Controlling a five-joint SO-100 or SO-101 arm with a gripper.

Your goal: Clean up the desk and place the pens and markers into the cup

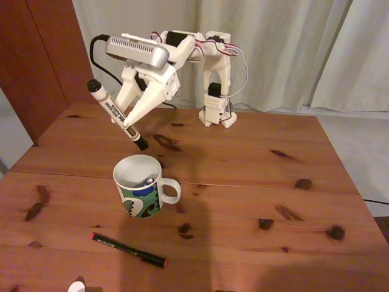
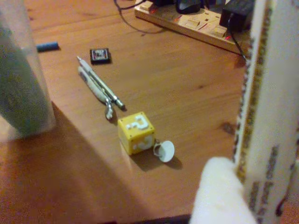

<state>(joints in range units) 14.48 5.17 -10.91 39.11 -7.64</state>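
We've got the pincer (image 1: 126, 117) clamped on the marker (image 1: 115, 114), tilted and behind the cup (image 1: 138, 185), so dropping now misses.

You've got the cup (image 1: 138, 185) on the tabletop (image 1: 255, 182) left of centre, just in front of the seam, handle toward the right edge in the fixed view. A pen (image 1: 148, 180) stands inside it. Another pen (image 1: 129, 250) lies in front of the cup, near the front edge, apart from it. The marker (image 1: 117, 114) sits tilted in the end effector (image 1: 127, 117), above and behind the cup, lower tip toward it. Arm base (image 1: 217, 112) stands by the back edge, approx mid-width.
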